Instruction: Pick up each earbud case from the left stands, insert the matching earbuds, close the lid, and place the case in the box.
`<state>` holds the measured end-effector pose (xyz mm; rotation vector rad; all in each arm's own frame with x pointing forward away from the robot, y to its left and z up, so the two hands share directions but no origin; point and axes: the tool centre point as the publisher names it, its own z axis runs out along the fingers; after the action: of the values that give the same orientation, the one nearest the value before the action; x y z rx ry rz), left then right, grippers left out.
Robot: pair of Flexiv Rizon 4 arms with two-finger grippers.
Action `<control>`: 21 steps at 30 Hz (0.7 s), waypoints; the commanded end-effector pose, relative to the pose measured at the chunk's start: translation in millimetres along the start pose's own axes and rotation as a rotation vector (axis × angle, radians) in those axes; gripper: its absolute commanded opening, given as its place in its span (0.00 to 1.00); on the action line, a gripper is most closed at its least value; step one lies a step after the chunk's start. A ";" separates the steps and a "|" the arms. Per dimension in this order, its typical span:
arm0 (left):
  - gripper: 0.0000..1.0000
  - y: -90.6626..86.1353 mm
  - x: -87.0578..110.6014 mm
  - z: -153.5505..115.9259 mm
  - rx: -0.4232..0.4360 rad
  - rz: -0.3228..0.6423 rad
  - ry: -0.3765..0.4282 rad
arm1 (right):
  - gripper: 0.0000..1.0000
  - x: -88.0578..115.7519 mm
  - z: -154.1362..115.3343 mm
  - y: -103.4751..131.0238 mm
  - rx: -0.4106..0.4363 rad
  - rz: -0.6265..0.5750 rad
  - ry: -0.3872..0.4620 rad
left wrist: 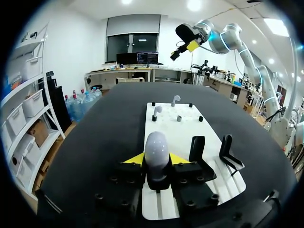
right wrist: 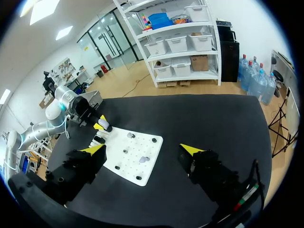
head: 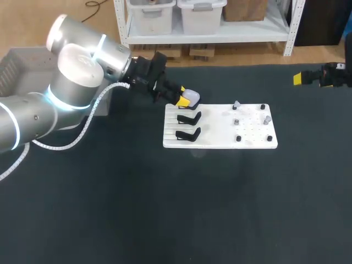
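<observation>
A white earbud case (head: 191,97) sits at the far stand of the white board (head: 220,135), and my left gripper (head: 184,100) is shut on it. In the left wrist view the rounded case (left wrist: 156,149) stands upright between the two yellow tips, both touching its sides. Two empty black stands (head: 189,117) (head: 188,133) lie nearer on the board. Small earbuds (head: 236,104) (head: 267,118) rest on pegs at the board's right part. My right gripper (right wrist: 142,149) is open and empty, off at the table's far right (head: 300,78).
A grey box (head: 16,60) stands at the table's far left, partly behind my left arm. Black pegs (head: 238,138) dot the board's right half. Dark tabletop lies all around the board.
</observation>
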<state>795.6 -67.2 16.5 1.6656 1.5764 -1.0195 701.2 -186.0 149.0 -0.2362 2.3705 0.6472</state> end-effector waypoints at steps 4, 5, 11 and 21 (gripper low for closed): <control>0.00 -6.7 -3.9 -8.5 -0.010 0.006 -0.018 | 1.00 0.0 -0.5 0.5 0.003 0.000 0.000; 0.00 -7.5 -4.5 -9.2 -0.010 0.007 -0.020 | 1.00 0.0 -0.5 0.5 0.003 0.000 0.000; 0.00 -13.6 -16.9 -19.5 -0.010 -0.011 -0.080 | 1.00 0.0 -0.5 0.5 0.003 0.000 0.000; 0.00 -50.0 -72.6 -57.0 0.008 0.016 -0.257 | 1.00 0.0 -0.5 0.5 0.003 0.000 0.000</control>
<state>778.7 -61.4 99.8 1.5217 1.3826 -1.2115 701.3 -186.0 149.0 -0.2361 2.3705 0.6472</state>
